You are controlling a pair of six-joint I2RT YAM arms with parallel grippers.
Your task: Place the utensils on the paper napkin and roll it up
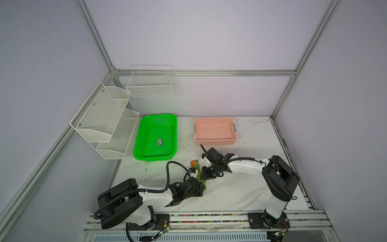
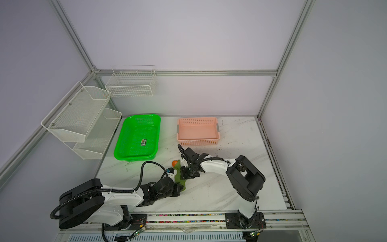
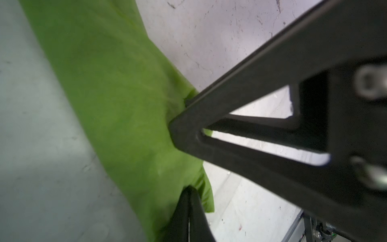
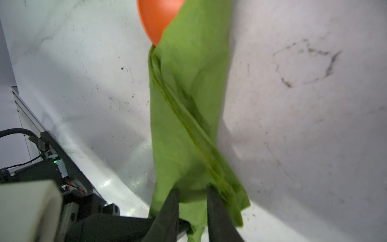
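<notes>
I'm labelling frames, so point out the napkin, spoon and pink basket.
napkin (image 4: pixel 184 117): right wrist view, middle of roll.
spoon (image 4: pixel 157 18): right wrist view, orange bowl.
pink basket (image 1: pixel 215 142): in a top view, front wall.

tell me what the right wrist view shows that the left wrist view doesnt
Only the right wrist view: the orange spoon bowl sticking out of the rolled paper napkin. Only the left wrist view: the left pincer, shut, tips against the paper. Both: the paper napkin on the white table, with the right pincer astride it.
</notes>
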